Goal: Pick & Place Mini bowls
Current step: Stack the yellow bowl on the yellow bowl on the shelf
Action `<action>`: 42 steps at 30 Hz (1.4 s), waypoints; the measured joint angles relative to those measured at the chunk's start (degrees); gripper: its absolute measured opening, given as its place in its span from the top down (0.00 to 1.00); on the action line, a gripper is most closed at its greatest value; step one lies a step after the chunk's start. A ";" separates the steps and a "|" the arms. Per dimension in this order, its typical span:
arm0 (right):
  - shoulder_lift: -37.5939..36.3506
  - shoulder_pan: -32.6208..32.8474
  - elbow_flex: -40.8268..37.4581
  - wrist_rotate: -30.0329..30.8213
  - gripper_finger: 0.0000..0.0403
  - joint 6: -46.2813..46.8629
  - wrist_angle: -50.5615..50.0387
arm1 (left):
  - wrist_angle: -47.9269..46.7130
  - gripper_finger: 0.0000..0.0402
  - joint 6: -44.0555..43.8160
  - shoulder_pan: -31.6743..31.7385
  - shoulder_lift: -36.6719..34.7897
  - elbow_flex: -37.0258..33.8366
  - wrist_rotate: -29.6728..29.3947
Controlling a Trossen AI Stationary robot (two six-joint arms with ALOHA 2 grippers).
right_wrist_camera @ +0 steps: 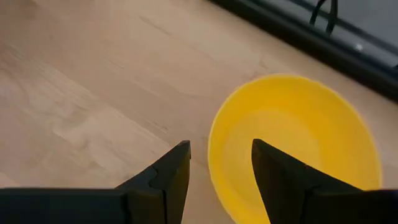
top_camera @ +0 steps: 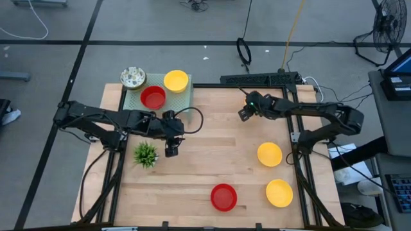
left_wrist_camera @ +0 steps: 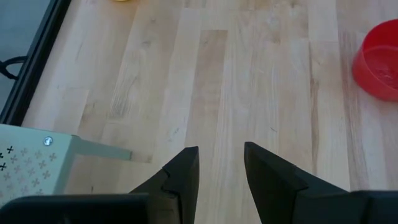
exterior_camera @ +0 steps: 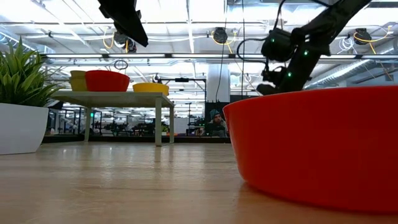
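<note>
Three mini bowls sit on the pale green mesh rack (top_camera: 144, 96) at the far left: a white speckled one (top_camera: 133, 77), a red one (top_camera: 153, 97) and a yellow one (top_camera: 176, 81). Two yellow bowls (top_camera: 270, 154) (top_camera: 279, 192) and a red bowl (top_camera: 223, 197) rest on the bare wood at the near right. My left gripper (top_camera: 171, 151) (left_wrist_camera: 221, 152) hovers open over bare table, just near of the rack and right of the plant. My right gripper (top_camera: 244, 114) (right_wrist_camera: 221, 149) is open in the air at the far right, with a yellow bowl (right_wrist_camera: 292, 143) ahead of its fingers.
A small green plant in a white pot (top_camera: 146, 154) (exterior_camera: 22, 99) stands close to the left gripper's left side. The rack's metal leg (left_wrist_camera: 99, 149) shows near the left fingers. The red bowl (exterior_camera: 317, 143) fills the low view's right. The black table frame (top_camera: 257, 80) borders the far edge.
</note>
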 joint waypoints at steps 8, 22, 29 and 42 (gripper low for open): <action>4.23 -1.91 0.00 -2.88 0.60 -0.38 0.81 | -0.10 0.67 0.18 0.00 0.00 0.00 0.00; 8.70 -1.71 0.00 -2.95 0.67 -10.42 1.27 | -0.37 0.67 0.17 0.00 0.00 0.00 0.02; 8.70 1.69 0.00 -4.71 0.96 -13.63 1.17 | -0.35 0.67 0.17 0.00 0.00 0.00 0.02; 9.84 24.56 4.28 -11.69 1.00 -7.19 11.97 | 0.41 0.67 2.16 0.00 0.00 0.00 0.02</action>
